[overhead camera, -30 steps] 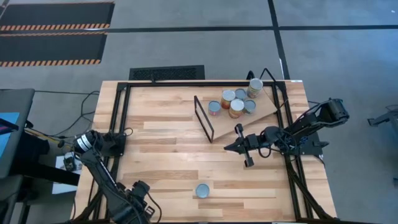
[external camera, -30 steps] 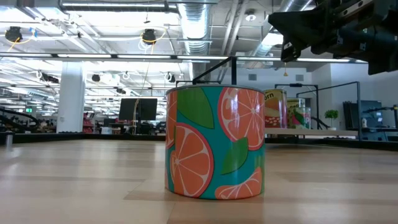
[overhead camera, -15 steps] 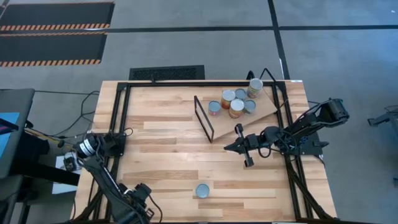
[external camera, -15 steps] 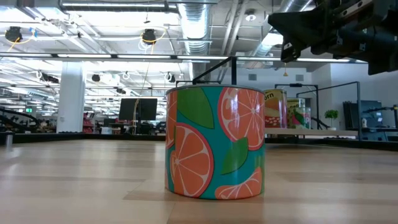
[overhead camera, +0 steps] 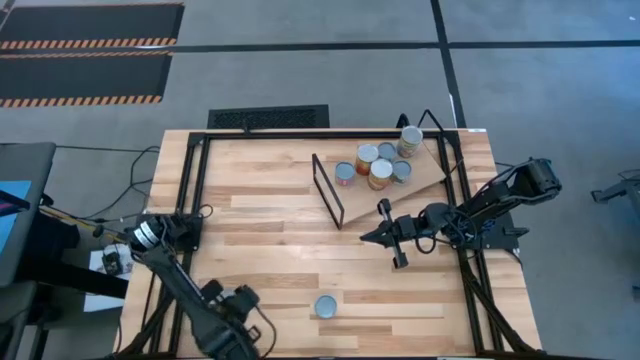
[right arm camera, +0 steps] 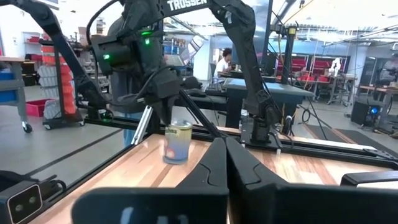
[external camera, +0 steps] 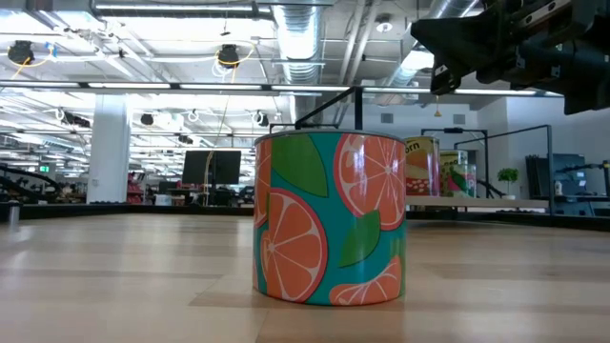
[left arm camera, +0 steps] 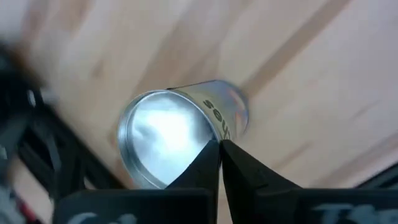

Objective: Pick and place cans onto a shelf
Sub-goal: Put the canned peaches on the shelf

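A lone can (overhead camera: 325,306) stands upright on the wooden counter (overhead camera: 270,230) at about 6 o'clock in the overhead view, close to the near edge and well apart from the rest. From counter height its label shows orange slices and green leaves on teal (the silver lid is seen only from above). The left claw (overhead camera: 243,322) is well away from this can, toward 9 o'clock of it, not touching it in the overhead view. Its fingers (left arm camera: 208,163) are shut on the rim of another can, and in the left wrist view their tips overlap that can's round silver top (left arm camera: 163,134).

The shelf (overhead camera: 425,170), a tilted light-wood board, lies toward 1 o'clock of the counter, with a thin black wire frame (overhead camera: 328,190) standing at its inner end. Six cans (overhead camera: 379,166) cluster on it, touching or nearly so: silver-topped ones and tan or orange-labelled ones, with one (overhead camera: 410,139) set furthest toward 12 o'clock.

The right claw (overhead camera: 368,238) hovers above the counter at about 3 o'clock, between the shelf and the lone can, pointing toward 9 o'clock. Its fingers (right arm camera: 219,163) are closed on each other and carry nothing. Past them, the right wrist view shows the other can (right arm camera: 177,142) across the counter, hanging from the left claw.
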You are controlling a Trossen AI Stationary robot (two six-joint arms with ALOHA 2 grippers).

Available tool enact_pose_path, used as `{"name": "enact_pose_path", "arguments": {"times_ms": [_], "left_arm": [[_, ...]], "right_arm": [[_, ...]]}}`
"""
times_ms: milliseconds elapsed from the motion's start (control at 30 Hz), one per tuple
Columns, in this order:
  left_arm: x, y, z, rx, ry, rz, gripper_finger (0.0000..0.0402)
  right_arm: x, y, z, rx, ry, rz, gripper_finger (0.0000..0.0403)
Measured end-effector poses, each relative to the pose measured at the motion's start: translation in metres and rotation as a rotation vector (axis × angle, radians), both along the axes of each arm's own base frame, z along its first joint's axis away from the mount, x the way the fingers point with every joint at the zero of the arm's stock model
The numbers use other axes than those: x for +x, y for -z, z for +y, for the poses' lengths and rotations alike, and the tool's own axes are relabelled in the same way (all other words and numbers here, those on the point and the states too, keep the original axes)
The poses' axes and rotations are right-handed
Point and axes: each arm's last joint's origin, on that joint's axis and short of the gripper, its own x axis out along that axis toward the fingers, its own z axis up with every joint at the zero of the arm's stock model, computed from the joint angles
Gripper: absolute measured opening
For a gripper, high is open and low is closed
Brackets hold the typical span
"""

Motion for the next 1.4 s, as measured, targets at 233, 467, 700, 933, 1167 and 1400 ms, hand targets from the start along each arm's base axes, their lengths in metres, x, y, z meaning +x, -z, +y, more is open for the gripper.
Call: {"name": "enact_pose_path", "arguments": {"times_ms": [233,467,700,933,1167,1400], "left_arm": [[0.046,-0.023,0.058,0.094,0.168,-0.121,0.0000],[0.118,-0.027,0.116,0.036,0.456,-0.304,0.0000],[0.153,-0.029,0.163,0.045,0.618,-0.392,0.0000],[0.175,-0.018,0.175,0.024,0.698,-0.442,0.0000],[0.182,0.004,0.171,0.010,0.707,-0.397,0.0000],[0.186,0.003,0.167,0.003,0.699,-0.441,0.0001]], "right_arm": [[0.000,-0.001,0.000,-0.001,0.000,-0.008,0.0004],[-0.002,0.000,0.010,0.010,-0.022,0.000,0.0004],[-0.007,0.005,0.026,0.010,0.009,0.054,0.0004],[-0.011,0.007,0.030,0.010,0.018,0.059,0.0005],[-0.011,0.006,0.028,-0.002,0.027,0.050,0.0004],[-0.011,0.006,0.028,-0.007,0.027,0.051,0.0003]]}}
